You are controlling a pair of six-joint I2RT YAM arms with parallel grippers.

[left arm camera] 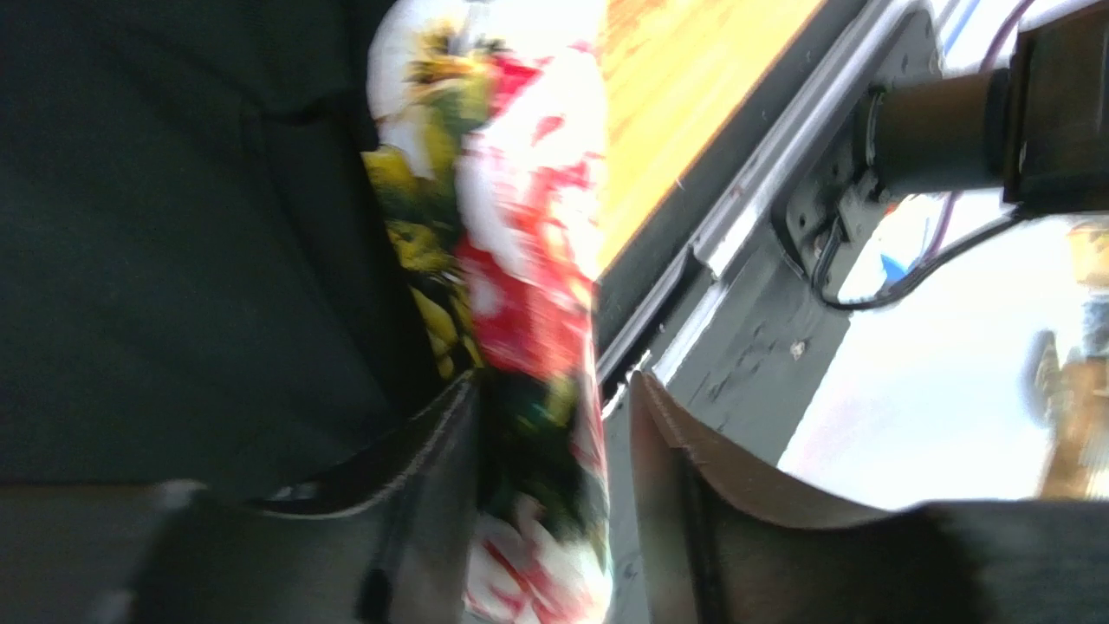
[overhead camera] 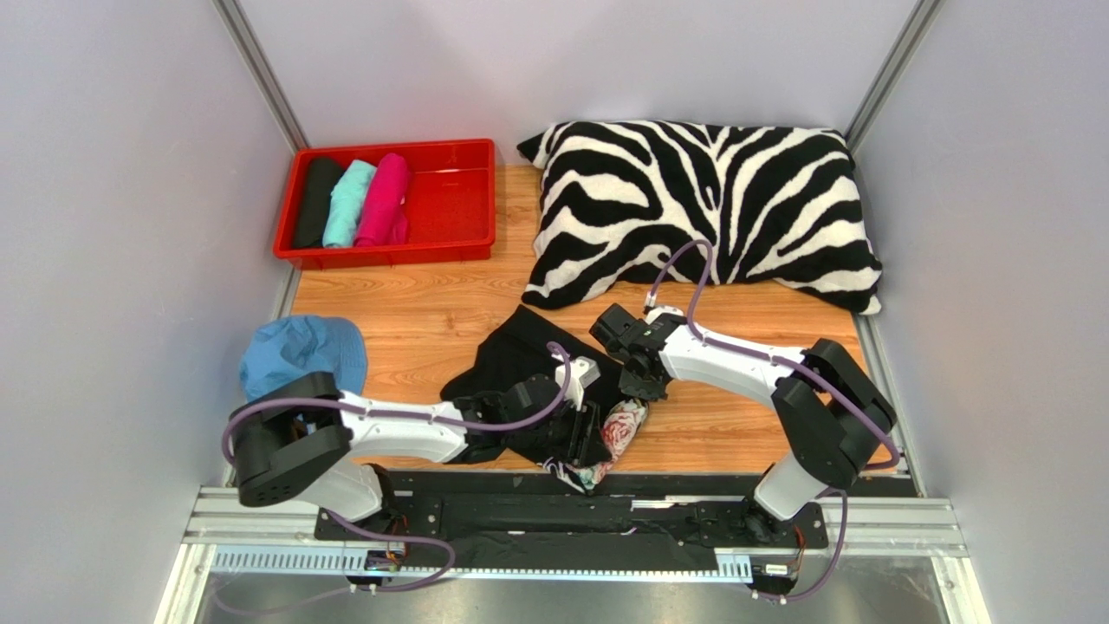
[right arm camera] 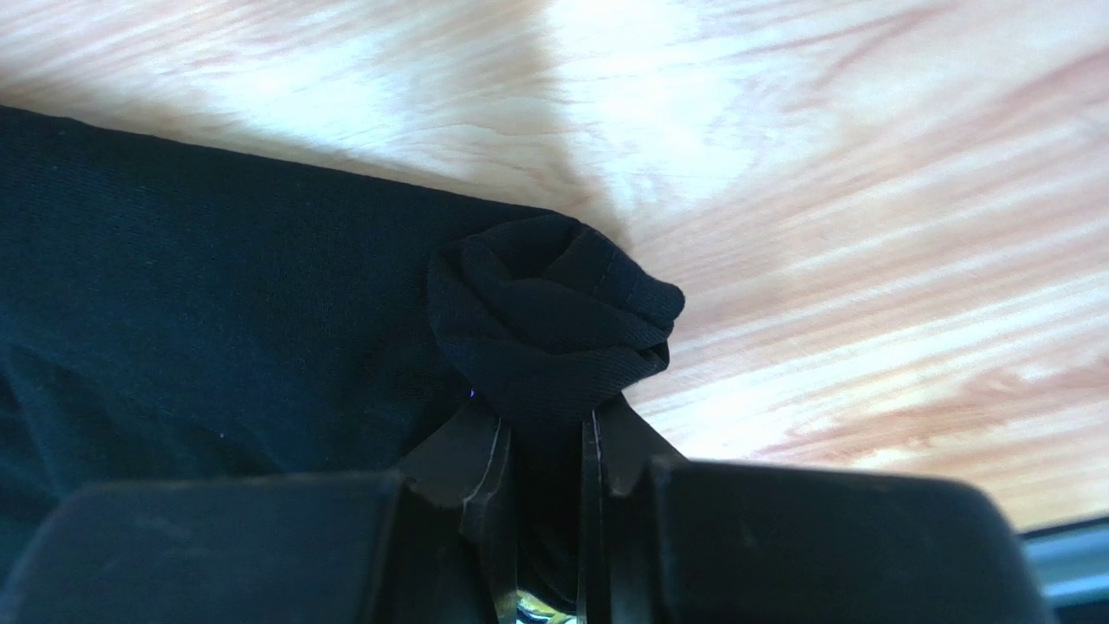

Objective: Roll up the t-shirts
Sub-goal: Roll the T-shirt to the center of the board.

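Nearest, the black t-shirt's floral part (overhead camera: 622, 427) lies at the counter's (overhead camera: 430, 312) near edge, the rest crumpled mid-counter — three rolled tees (overhead camera: 349, 202) lie in a red tray (overhead camera: 456, 195) far left. Left wrist: the left hand (left arm camera: 553, 384) stands open, fingers astride the floral part. Right wrist: the right hand (right arm camera: 547, 416) pinches a bunched fold of the black t-shirt.

- The worktop (overhead camera: 417, 319) was smooth wood with visible grain.
- The black t-shirt (overhead camera: 514, 358) on the worktop was matt knit cloth.
- The tray (overhead camera: 456, 195) on the worktop was glossy plastic.
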